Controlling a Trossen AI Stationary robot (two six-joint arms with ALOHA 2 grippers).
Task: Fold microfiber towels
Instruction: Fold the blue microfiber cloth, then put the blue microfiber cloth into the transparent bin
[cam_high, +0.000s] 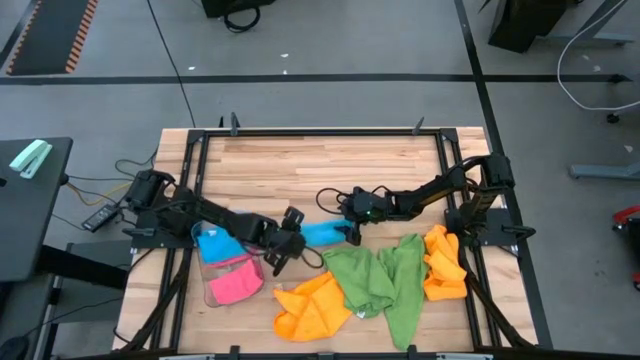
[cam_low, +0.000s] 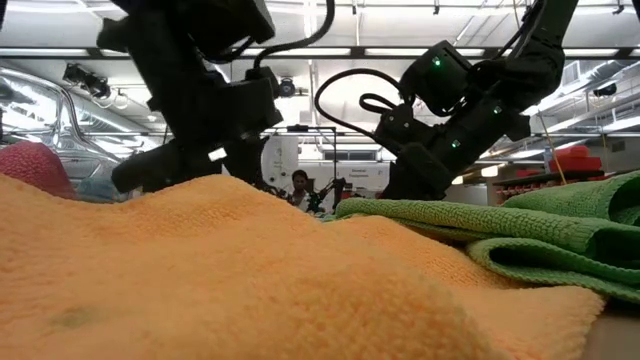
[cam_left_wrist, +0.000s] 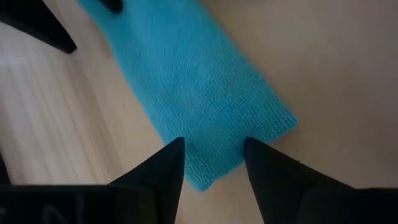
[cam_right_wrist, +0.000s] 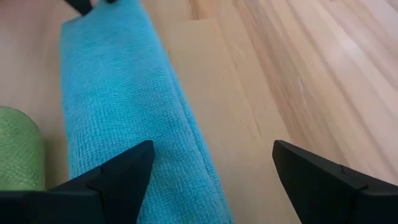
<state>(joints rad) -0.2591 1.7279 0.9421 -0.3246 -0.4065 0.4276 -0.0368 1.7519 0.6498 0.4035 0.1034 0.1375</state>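
Note:
A sky-blue towel, folded into a long narrow strip, lies flat on the wooden table between my two grippers. My left gripper is open over the strip's left end, fingers slanting down. My right gripper is wide open over the strip's right end. One of its fingers stands over the cloth and the other over bare wood. In the low view an orange towel hides the strip. My left gripper's fingertips stand over the end of the blue strip, which lies flat and undented. I cannot tell whether they touch it.
A clear plastic tray at the near left holds a pink towel and another blue one. Orange towels and green towels lie crumpled along the near edge. Bare wood lies beyond the arms.

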